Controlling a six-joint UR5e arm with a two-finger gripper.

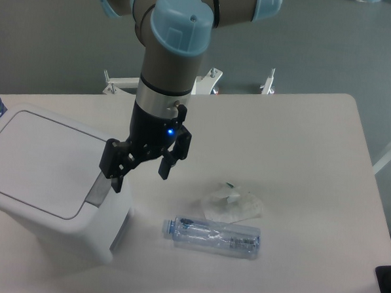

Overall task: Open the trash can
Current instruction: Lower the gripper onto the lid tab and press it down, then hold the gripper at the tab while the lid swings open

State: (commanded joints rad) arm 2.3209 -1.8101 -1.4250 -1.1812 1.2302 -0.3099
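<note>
The trash can (46, 178) is a large white boxy bin at the left of the table, its flat lid (40, 161) down. A grey push-button (100, 193) sits at the lid's right edge. My gripper (140, 176) hangs just right of and above that button, open, nothing between its black fingers. The left finger (117, 176) overlaps the bin's right edge in the image; whether it touches the button I cannot tell.
A clear plastic bottle (212, 236) lies on its side on the table right of the bin. A crumpled clear wrapper (233, 203) rests just behind it. A black object (388, 282) shows at the right edge.
</note>
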